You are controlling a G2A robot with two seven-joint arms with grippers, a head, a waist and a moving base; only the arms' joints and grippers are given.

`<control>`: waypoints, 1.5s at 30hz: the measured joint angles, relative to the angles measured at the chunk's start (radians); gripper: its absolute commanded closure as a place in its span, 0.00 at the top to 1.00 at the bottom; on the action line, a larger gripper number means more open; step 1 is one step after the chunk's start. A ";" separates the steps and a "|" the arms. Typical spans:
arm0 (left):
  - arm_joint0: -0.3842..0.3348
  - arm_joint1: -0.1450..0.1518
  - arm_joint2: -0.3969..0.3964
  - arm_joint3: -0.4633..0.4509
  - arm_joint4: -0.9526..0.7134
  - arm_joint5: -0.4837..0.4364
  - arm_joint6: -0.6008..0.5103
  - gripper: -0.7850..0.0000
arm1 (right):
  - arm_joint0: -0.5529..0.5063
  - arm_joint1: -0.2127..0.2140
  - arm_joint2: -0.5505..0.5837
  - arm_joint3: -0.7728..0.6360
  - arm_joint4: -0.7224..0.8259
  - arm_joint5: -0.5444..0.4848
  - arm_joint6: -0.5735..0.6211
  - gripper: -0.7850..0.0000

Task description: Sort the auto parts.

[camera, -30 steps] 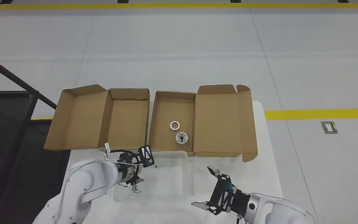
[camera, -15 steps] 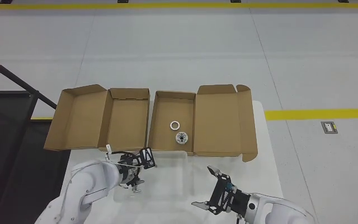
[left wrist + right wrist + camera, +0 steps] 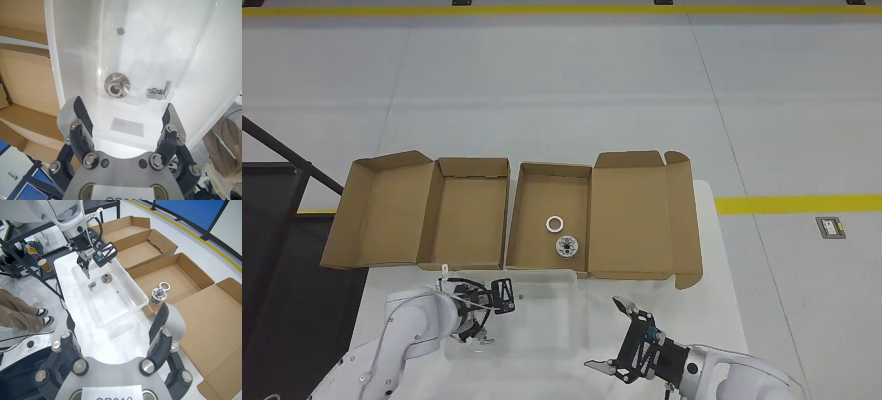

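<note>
In the right-hand box (image 3: 542, 195), from above, saw ring (image 3: 555, 223) and hub (image 3: 565, 246) side by side. From left wrist, found left gripper (image 3: 123, 102) spread wide above flange (image 3: 116, 87) and bracket (image 3: 158, 91) in clear tray (image 3: 53, 62). From right wrist, noted right gripper (image 3: 116, 310) agape too.

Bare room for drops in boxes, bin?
Left brown cardboard box: whole floor. Right cardboard box: far half, beyond silver washer ring and round perforated metal part. Clear plastic bin: crowded at flanged steel hub and grey bracket; other end mostly bare.

Shiny metal flange (image 3: 116, 88) in glossy plastic tub (image 3: 160, 47) (matt cardboard boxes (image 3: 467, 220)).
</note>
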 measured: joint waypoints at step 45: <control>-0.387 -0.043 0.381 0.420 -0.234 0.081 0.086 0.45 | 0.000 0.000 0.000 0.000 0.000 0.000 0.000 1.00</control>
